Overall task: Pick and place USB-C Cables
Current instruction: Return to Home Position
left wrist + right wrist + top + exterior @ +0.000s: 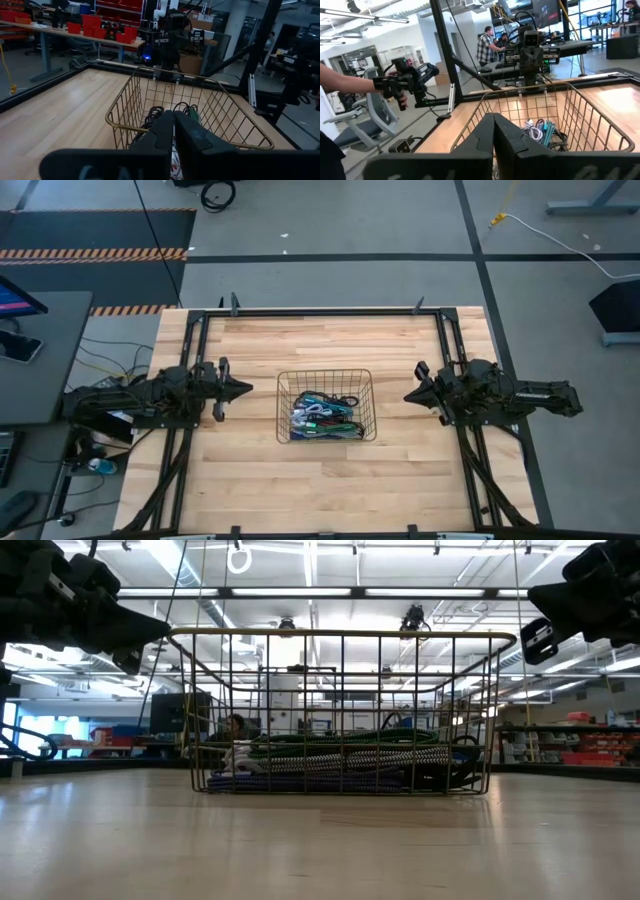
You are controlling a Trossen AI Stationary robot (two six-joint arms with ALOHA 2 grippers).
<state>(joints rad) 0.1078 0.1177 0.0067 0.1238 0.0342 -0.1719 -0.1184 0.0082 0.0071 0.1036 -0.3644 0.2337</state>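
The wire basket (325, 372) stands near the middle of the wooden worktop (250, 480). The USB-C cables (325, 420) lie inside it in a tangled heap of bunches, with teal, green, purple, black and silver-white among them. In the high view they crowd toward the basket's near half. From worktop height the bundles lie flat on the basket floor, well under the rim.

The left arm (150, 395) reaches in from the left side of the worktop. The left jaws point at the basket and stand apart from its wall. They are closed to a narrow gap and hold nothing. The right arm (500, 395) mirrors it on the other side. The right jaws are closed on themselves and empty, aimed at the basket with bare wood between. In the low view both hang above the worktop, at about the height of the basket's rim or above it.

Beyond the worktop, the right wrist view shows a person (485, 45) in a checked shirt standing at a bench. A forearm (340, 82) also reaches in from the picture's edge — its hand grips a dark handheld device (402, 82).
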